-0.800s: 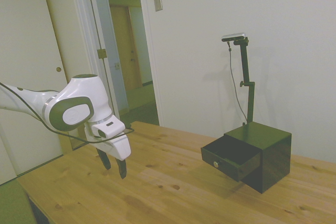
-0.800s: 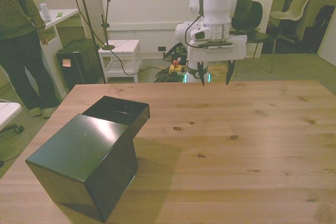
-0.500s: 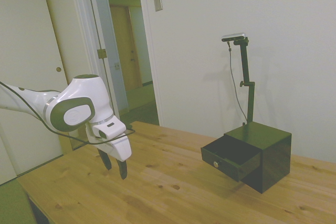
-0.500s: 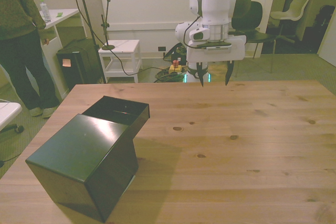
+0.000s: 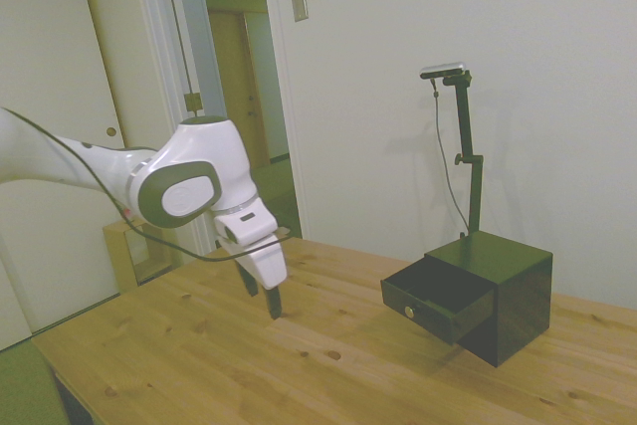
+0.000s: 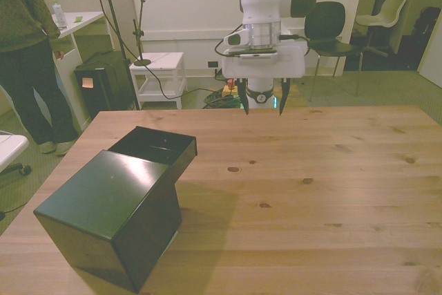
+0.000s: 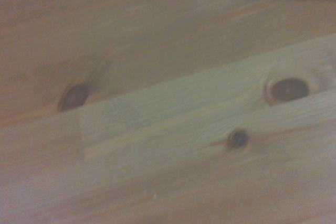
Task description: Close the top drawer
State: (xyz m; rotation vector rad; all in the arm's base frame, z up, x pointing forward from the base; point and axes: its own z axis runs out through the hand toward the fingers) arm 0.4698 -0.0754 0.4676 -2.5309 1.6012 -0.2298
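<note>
We see the gripper hanging over the table with its two dark fingers pointing down and set well apart; nothing is between them. It is above the table's far edge in the front view, well away from the cabinet and off to that view's right of it. In the side view the gripper sits left of the cabinet, with a wide stretch of bare wood between the two.

The wrist view gives us only blurred pine boards with a few dark knots; no part of the cabinet shows there.

The top drawer is pulled out from the cabinet's front, toward the arm's side in the side view. We note a small brass knob on its flat black face. In the front view the top drawer shows as an open black box jutting from the cabinet's far side, its inside dark; we cannot tell whether it holds anything.

The cabinet stands near the table's corner at the front view's left. Beyond that corner a person stands beside a white desk. A small white side table is behind the cabinet, and a dark chair is behind the arm.
</note>
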